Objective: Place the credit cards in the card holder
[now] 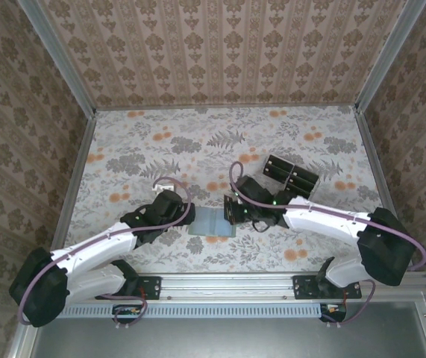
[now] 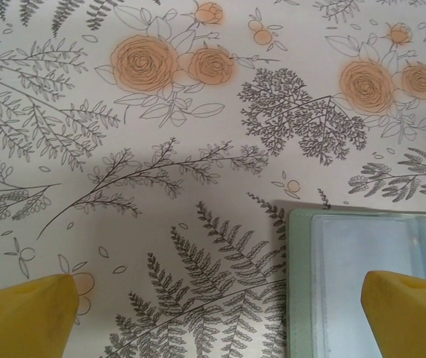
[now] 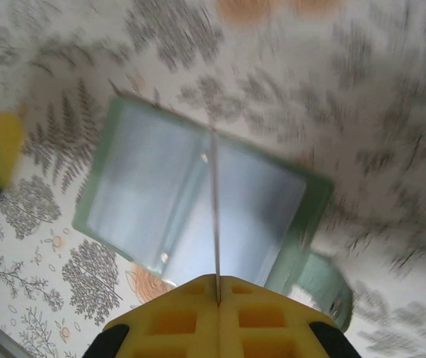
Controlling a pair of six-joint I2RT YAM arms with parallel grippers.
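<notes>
card holder [image 1: 213, 224]: pale green, lying opened flat on the floral table [image 1: 198, 138] near its front edge, between the two grippers, clear inner sleeves facing up.
left gripper [image 1: 186, 218]: at the holder's left edge, jaws spread wide with nothing between them. in the left wrist view one yellow fingertip [image 2: 406, 313] sits over the holder's corner and the other over bare table.
right gripper [image 1: 230, 212]: at the holder's right edge, jaws pressed together on a credit card [image 3: 215, 216], which shows edge-on as a thin line running out from the pads over the open holder. that view is blurred, so contact with the sleeves cannot be told.
credit cards [image 1: 289, 175]: other black ones, grouped behind the right gripper, well apart from the holder.
</notes>
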